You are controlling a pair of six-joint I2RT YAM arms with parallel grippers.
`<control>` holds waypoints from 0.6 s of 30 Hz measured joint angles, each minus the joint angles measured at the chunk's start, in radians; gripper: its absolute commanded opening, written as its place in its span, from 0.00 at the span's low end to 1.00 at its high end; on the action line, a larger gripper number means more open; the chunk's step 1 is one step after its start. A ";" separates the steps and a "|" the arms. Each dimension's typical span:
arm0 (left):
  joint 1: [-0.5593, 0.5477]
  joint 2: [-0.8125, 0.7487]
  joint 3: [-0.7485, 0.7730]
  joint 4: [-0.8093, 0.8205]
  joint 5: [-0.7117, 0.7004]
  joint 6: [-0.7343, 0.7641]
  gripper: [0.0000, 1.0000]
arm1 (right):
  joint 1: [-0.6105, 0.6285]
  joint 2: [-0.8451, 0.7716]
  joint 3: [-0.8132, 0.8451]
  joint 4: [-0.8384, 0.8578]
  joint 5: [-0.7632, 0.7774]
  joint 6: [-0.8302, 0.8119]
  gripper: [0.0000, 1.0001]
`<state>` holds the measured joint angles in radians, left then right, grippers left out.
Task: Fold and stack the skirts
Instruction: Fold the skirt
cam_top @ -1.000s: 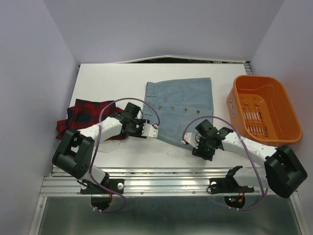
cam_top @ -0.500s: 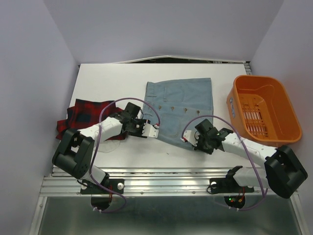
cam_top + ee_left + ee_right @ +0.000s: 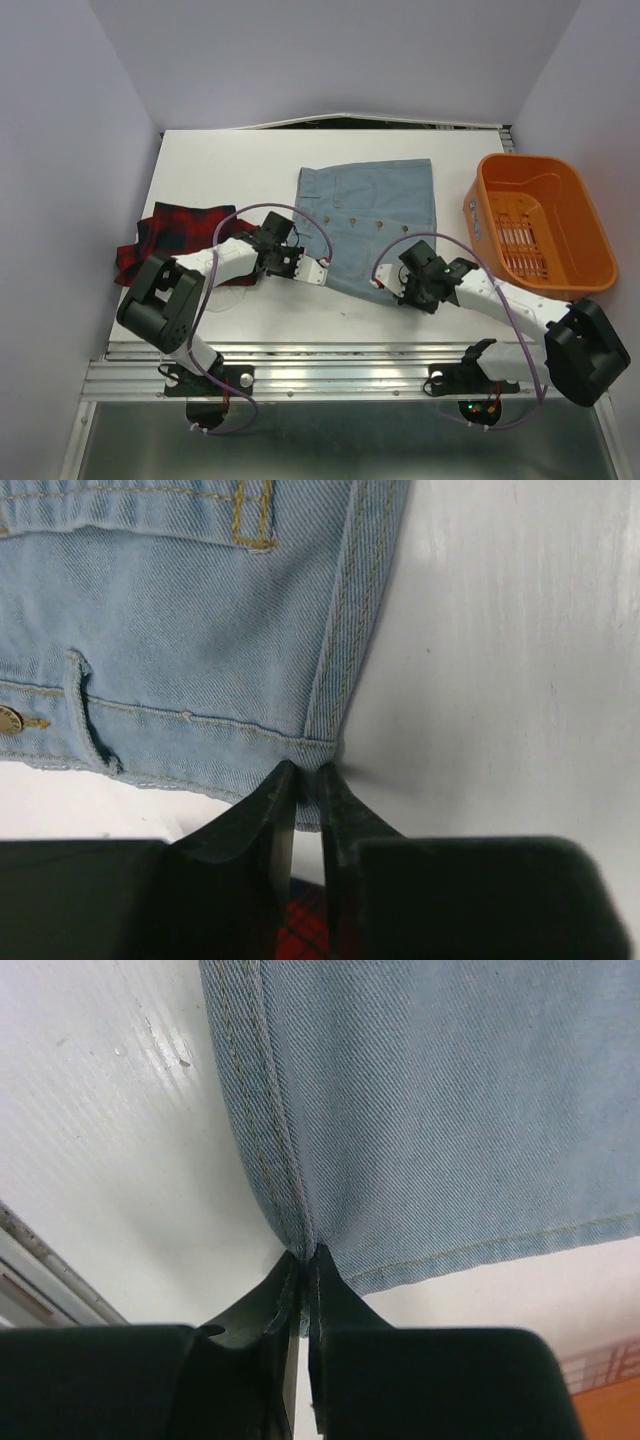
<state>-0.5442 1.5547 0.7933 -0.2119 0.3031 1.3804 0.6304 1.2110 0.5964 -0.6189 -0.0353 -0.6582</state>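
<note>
The light blue denim skirt [image 3: 370, 215] lies flat mid-table, its buttons facing up. My left gripper [image 3: 322, 270] is shut on its near left corner; in the left wrist view the hem [image 3: 200, 630] is pinched between the black fingers [image 3: 250, 830]. My right gripper [image 3: 378, 286] is shut on the near right corner, and in the right wrist view the seam edge [image 3: 290, 1160] runs into the closed jaws. The red-and-black plaid skirt [image 3: 170, 235] lies crumpled at the left. A thin white skirt [image 3: 228, 288] shows only faintly under the left arm.
An orange plastic tub [image 3: 540, 225] stands at the right edge of the table, beside the denim. The table's metal front rail [image 3: 330, 365] runs on the near side of both wrists. Purple cables loop above each forearm.
The left gripper shut on the denim's near left corner first, then the right gripper closed on the near right corner. The left arm's elbow swung slightly rightward.
</note>
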 measured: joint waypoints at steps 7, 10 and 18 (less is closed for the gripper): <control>0.000 -0.058 -0.014 -0.013 0.002 -0.027 0.00 | -0.010 -0.023 0.136 -0.113 -0.017 0.003 0.01; 0.000 -0.132 -0.012 -0.043 0.023 -0.072 0.00 | -0.026 -0.073 0.202 -0.167 -0.015 0.001 0.01; 0.003 -0.263 0.024 -0.105 0.090 -0.198 0.00 | -0.029 -0.219 0.326 -0.293 0.054 0.001 0.01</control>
<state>-0.5415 1.2919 0.8177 -0.3168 0.3931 1.1820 0.6014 0.9924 0.9222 -0.9115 0.0185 -0.6575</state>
